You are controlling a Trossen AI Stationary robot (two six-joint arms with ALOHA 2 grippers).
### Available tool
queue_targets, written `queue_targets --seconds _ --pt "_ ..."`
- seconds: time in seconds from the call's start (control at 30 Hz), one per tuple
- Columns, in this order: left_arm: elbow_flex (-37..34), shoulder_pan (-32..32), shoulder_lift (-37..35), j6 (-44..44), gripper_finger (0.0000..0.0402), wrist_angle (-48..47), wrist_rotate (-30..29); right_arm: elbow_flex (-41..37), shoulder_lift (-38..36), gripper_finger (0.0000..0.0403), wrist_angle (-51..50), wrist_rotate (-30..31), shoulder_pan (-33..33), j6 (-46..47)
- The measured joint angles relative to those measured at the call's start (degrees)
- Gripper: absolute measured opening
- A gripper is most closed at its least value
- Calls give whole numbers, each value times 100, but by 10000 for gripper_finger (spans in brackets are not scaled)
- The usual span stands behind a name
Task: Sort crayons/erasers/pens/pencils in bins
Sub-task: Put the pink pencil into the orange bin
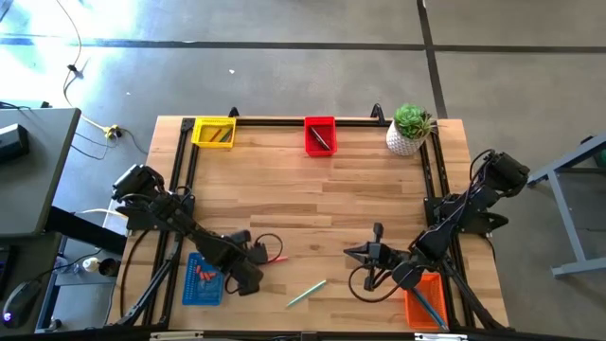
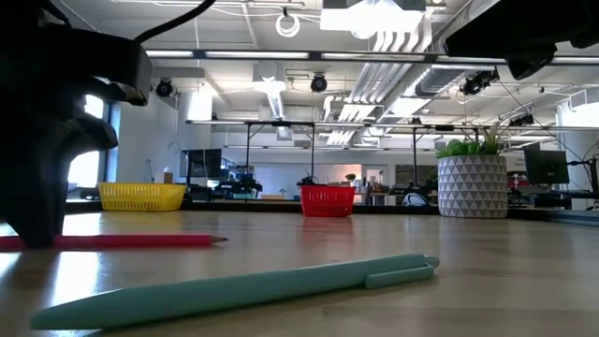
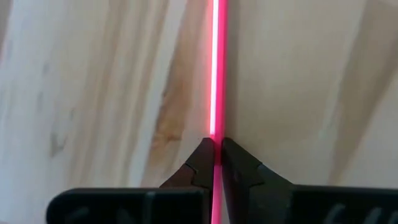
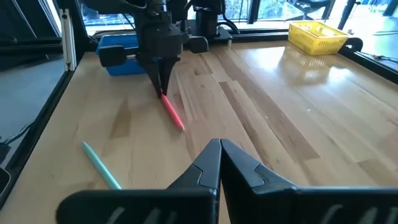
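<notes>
Near the desk front, left tool clamps a red pencil lying flat, right tool shut w/ nothing held, teal pen unsorted, bins partly filled

My wooden table has a black frame rail along its edges. White pot with a green plant sits at the far right corner, upright, just beside the rail; the low view shows a geometric pattern on the pot. Grey concrete floor around me. A dark desk stands off my left side, cables on the floor near it. Behind the table: an open room, ceiling lights, monitors.
</notes>
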Motion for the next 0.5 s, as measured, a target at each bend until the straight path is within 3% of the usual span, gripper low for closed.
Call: queue_targets --seconds 0.5 --pt "5 -32 -533 65 2 15 -446 0 0 0 -194 -39 -1 296"
